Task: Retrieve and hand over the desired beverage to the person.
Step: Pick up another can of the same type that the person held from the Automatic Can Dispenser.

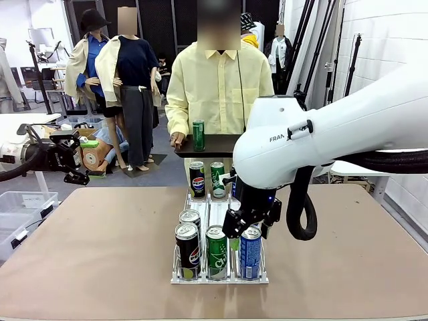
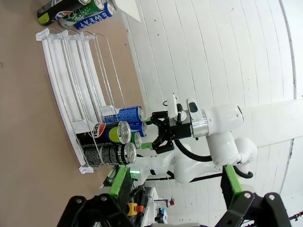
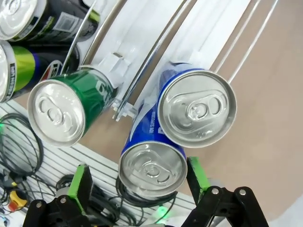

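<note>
Right wrist view shows the right tool (image 3: 137,178) open over the front blue can (image 3: 152,166) in the right lane of the rack (image 3: 142,28), where an off-centre closing could knock the green can (image 3: 64,111); the left tool (image 2: 175,179) hangs open.

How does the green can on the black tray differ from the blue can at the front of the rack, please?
The green can stands on the tray that the person holds; the blue can stands in the clear rack on the table. The open right end effector hangs close above the blue can; no end effector is near the green can. Both cans stand upright.
</note>
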`<state>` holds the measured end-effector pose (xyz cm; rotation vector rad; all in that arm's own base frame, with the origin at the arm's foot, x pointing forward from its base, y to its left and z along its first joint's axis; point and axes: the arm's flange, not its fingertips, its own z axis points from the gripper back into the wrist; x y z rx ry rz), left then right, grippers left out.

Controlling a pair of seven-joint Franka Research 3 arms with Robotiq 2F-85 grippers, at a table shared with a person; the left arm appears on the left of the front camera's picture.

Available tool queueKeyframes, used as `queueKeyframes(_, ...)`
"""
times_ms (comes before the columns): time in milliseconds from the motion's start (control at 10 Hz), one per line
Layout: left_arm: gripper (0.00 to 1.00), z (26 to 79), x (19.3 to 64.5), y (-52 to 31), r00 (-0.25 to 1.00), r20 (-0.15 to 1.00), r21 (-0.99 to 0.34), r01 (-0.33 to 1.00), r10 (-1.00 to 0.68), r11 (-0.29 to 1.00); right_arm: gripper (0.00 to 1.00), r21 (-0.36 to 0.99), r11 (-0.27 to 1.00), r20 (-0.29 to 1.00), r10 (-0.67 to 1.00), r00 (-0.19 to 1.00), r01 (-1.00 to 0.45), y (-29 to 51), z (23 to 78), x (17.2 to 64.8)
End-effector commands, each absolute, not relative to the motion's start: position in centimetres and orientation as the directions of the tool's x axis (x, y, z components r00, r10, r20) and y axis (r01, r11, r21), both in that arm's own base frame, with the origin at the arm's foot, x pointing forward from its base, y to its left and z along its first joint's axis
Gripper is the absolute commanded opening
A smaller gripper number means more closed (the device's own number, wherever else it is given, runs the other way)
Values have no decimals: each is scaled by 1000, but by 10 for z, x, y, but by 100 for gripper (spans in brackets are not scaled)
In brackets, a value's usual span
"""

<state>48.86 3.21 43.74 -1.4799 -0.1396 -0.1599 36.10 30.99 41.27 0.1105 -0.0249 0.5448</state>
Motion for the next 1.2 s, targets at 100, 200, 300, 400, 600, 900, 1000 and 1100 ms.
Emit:
queueKeyframes(100, 100, 438, 489, 33, 981, 194, -977, 195, -19, 84, 100, 29, 885, 70, 462, 884, -465, 315, 403, 363)
queueKeyframes(200, 100, 438, 489, 33, 981, 194, -977, 195, -19, 84, 100, 20, 893, 75, 448, 891, -450, 315, 402, 364)
queueKeyframes(300, 100, 438, 489, 33, 981, 194, -977, 195, -19, 84, 100, 8, 901, 70, 432, 899, -434, 315, 402, 365)
queueKeyframes(400, 100, 438, 489, 33, 981, 194, -977, 195, -19, 84, 100, 15, 906, 75, 422, 904, -424, 316, 403, 365)
queueKeyframes(600, 100, 438, 489, 33, 981, 194, -977, 195, -19, 84, 100, 19, 919, 81, 392, 917, -394, 316, 401, 368)
queueKeyframes(900, 100, 438, 489, 33, 981, 194, -977, 195, -19, 84, 100, 33, 930, 80, 362, 929, -366, 319, 401, 373)
queueKeyframes(1000, 100, 438, 489, 33, 981, 194, -977, 195, -19, 84, 100, 35, 931, 74, 359, 930, -362, 319, 400, 375)
queueKeyframes(1100, 100, 438, 489, 33, 981, 194, -977, 195, -19, 84, 100, 37, 931, 65, 360, 931, -362, 320, 400, 376)
